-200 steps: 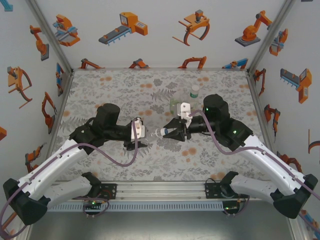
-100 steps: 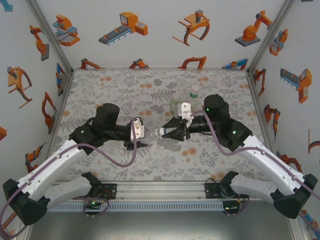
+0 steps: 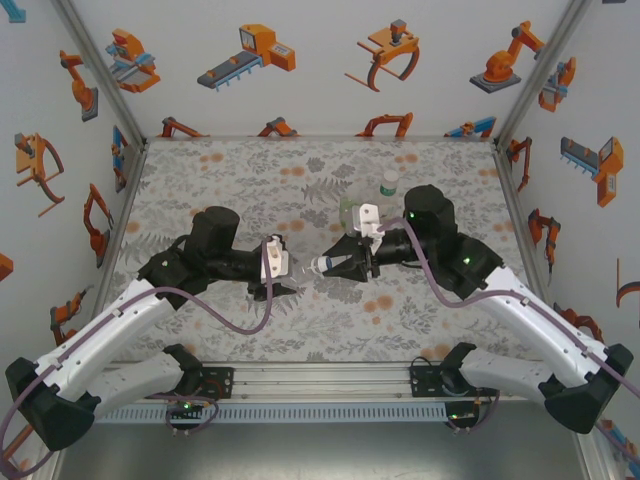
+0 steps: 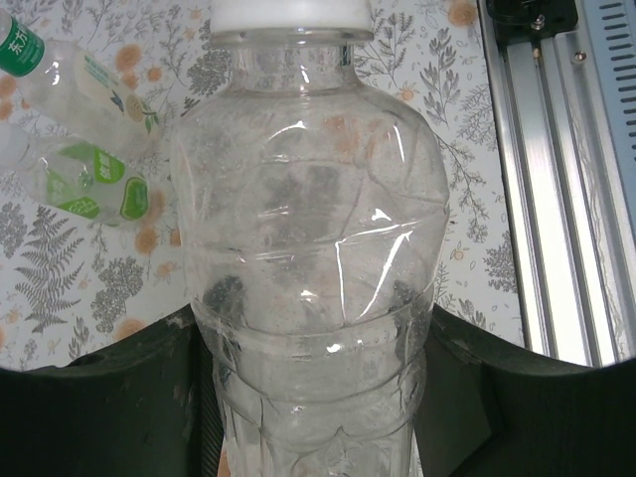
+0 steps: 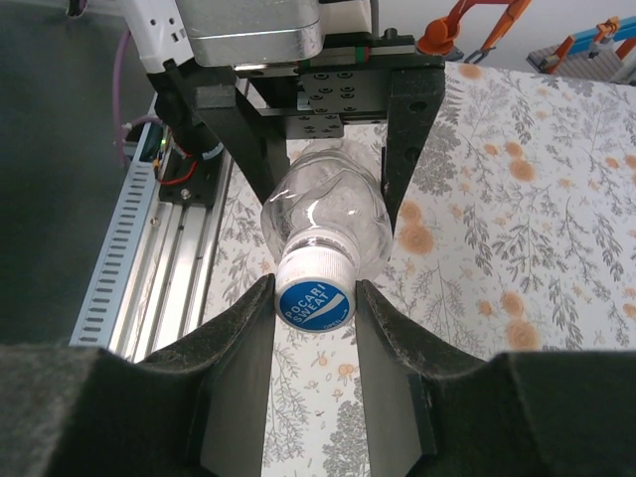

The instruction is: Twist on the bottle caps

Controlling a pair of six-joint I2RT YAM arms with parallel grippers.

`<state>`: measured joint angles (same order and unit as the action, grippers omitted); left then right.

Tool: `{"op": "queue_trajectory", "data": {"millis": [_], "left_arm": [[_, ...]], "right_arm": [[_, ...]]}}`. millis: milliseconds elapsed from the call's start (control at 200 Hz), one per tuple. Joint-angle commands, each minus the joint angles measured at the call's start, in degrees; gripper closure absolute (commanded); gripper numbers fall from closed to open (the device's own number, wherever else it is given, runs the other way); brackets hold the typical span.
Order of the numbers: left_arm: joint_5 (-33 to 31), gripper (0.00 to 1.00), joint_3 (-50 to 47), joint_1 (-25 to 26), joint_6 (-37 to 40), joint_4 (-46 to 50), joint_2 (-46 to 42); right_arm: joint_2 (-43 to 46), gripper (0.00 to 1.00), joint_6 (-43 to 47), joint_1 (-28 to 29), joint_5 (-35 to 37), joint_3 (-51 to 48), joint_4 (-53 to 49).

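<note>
1. Walls printed with orange robot drawings close in the floral-patterned table (image 3: 200, 180) on 3 sides. An aluminium rail (image 3: 320, 385) carrying both arm bases runs along the near edge.
2. The left end effector (image 3: 283, 272) is clamped around the body of a clear bottle (image 4: 313, 248). It holds the bottle on its side above the middle of the table, neck toward the right arm.
3. The right end effector (image 3: 335, 265) is pinched on the blue-topped cap (image 5: 315, 296), which sits on that bottle's neck.
4. The step in hand looks like threading this cap on. How far the threads have taken cannot be told.
5. The next move probably calls for a wrist turn of the right arm about the bottle's axis, with light push along the neck and the left grip firm.
6. 2 more bottles, a green-tinted one (image 3: 349, 208) and a labelled one (image 3: 389, 184), stand close behind the right wrist toward the far right corner. A wide swing there risks knocking them.
7. The table's left half and far left corner lie open for moving.
</note>
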<state>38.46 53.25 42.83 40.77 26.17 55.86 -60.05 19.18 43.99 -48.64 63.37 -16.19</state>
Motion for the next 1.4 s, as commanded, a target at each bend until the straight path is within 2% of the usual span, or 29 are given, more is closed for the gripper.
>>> {"op": "queue_trajectory", "data": {"millis": [0, 220, 766, 1397], "left_arm": [[2.07, 1.0, 0.61, 0.43, 0.68, -0.99, -0.08], [1.96, 1.0, 0.71, 0.46, 0.75, -0.62, 0.04], [1.71, 1.0, 0.82, 0.44, 0.59, -0.42, 0.24], [1.26, 1.0, 0.87, 0.42, 0.58, -0.25, 0.07]], "right_arm": [[-0.89, 1.0, 3.22, 0.33, -2.03, 2.98, -4.45], [-2.69, 1.0, 6.6, 0.57, -2.08, 6.59, -10.26], [-3.79, 1.0, 9.46, 1.95, 0.73, 9.86, -15.46], [-4.78, 1.0, 12.46, 3.86, 8.64, 12.83, -20.85]]}}
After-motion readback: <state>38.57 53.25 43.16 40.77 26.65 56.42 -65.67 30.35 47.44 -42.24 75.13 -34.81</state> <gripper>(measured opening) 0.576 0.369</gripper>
